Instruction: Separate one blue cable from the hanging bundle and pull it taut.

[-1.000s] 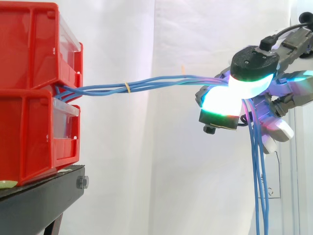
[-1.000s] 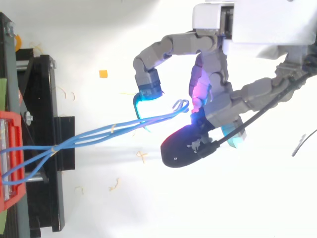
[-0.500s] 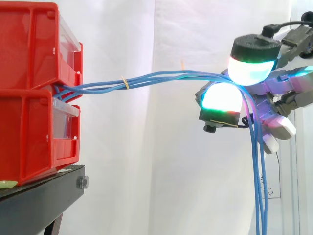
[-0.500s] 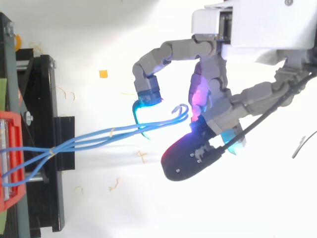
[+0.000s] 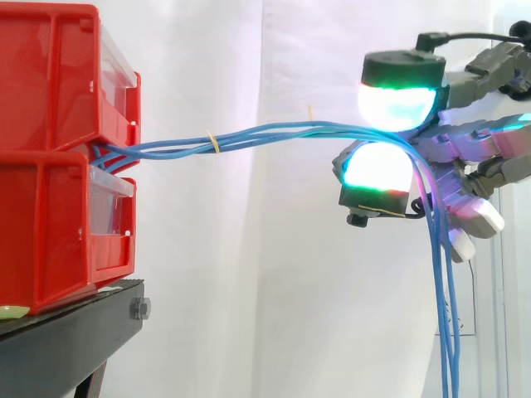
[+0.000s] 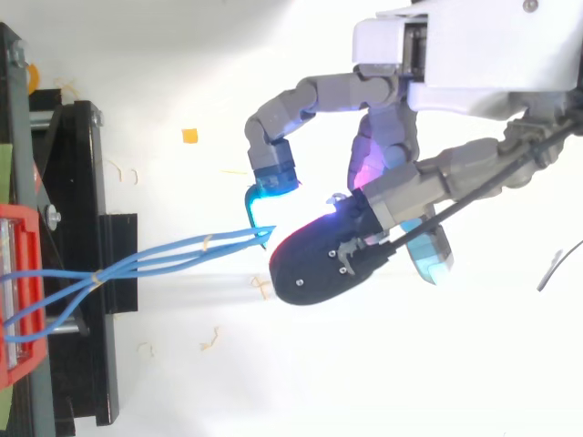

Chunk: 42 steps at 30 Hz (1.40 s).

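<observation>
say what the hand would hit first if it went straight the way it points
Beyond the blue cables draped on the hand, probably the red bins; depth is unclear.

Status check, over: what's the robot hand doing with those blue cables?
Robot hand at the blue cables, grip unclear. Whole bunch draped over it, none singled out. Nothing blocking.

Two red bins (image 5: 50,232) sit stacked at nine o'clock on a black stand (image 5: 58,348) at seven o'clock, a white curtain (image 5: 249,290) hanging behind them.
</observation>
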Each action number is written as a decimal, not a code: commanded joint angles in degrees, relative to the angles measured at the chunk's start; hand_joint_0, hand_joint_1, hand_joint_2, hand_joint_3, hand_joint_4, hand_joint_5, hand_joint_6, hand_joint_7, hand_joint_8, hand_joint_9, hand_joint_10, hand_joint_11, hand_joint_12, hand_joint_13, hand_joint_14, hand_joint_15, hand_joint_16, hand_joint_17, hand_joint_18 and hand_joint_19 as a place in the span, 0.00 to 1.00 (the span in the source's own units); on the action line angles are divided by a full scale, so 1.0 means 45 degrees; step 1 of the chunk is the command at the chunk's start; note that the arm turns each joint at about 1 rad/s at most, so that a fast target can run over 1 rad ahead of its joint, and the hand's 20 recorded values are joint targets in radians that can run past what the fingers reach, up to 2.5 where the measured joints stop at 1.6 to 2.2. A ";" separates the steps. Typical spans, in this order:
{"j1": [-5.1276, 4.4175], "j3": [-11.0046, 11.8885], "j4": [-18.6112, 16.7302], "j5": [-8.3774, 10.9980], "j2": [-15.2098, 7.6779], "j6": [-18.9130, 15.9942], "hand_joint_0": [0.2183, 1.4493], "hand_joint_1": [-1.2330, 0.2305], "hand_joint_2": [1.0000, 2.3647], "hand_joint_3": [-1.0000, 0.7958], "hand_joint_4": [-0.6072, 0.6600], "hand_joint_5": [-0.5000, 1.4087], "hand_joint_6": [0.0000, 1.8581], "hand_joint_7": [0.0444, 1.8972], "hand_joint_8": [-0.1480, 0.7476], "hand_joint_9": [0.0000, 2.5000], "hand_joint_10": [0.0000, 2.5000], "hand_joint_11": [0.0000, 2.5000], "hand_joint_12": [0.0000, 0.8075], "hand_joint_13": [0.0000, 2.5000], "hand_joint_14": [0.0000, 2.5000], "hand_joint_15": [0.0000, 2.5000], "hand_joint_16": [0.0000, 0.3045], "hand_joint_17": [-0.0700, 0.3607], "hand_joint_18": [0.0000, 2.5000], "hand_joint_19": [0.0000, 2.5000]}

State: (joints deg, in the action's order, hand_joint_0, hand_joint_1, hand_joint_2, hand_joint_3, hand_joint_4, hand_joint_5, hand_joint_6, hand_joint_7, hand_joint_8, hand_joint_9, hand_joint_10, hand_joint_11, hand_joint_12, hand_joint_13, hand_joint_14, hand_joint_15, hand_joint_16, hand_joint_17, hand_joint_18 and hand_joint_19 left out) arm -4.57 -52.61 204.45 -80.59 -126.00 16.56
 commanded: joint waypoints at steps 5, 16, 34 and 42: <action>0.0020 -0.0007 -0.0004 -0.0002 0.0013 -0.0007 0.42 0.37 0.01 0.33 0.51 0.34 0.27 0.66 0.27 0.75 0.00 0.09 0.30 0.51 0.01 0.16 0.15 0.41 0.37 0.24; 0.0020 -0.0027 -0.0004 -0.0002 0.0013 0.0012 0.44 0.33 0.01 0.39 0.51 0.34 0.27 0.66 0.27 0.75 0.00 0.10 0.29 0.50 0.01 0.16 0.15 0.40 0.36 0.25; 0.0039 -0.0144 -0.0043 -0.0002 -0.0007 0.0032 0.28 0.51 0.00 0.28 0.53 0.34 0.27 0.66 0.28 0.74 0.00 0.08 0.29 0.50 0.01 0.16 0.17 0.44 0.35 0.25; 0.0039 -0.0144 -0.0063 -0.0002 -0.0007 0.0032 0.41 0.38 0.01 0.35 0.53 0.34 0.27 0.66 0.26 0.75 0.00 0.09 0.29 0.50 0.01 0.16 0.16 0.42 0.35 0.24</action>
State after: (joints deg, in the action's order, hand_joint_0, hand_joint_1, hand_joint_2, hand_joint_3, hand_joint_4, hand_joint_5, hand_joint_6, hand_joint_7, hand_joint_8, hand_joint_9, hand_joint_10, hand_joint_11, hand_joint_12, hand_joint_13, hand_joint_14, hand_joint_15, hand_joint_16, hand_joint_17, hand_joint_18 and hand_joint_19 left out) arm -4.39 -53.24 204.18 -80.60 -126.02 16.69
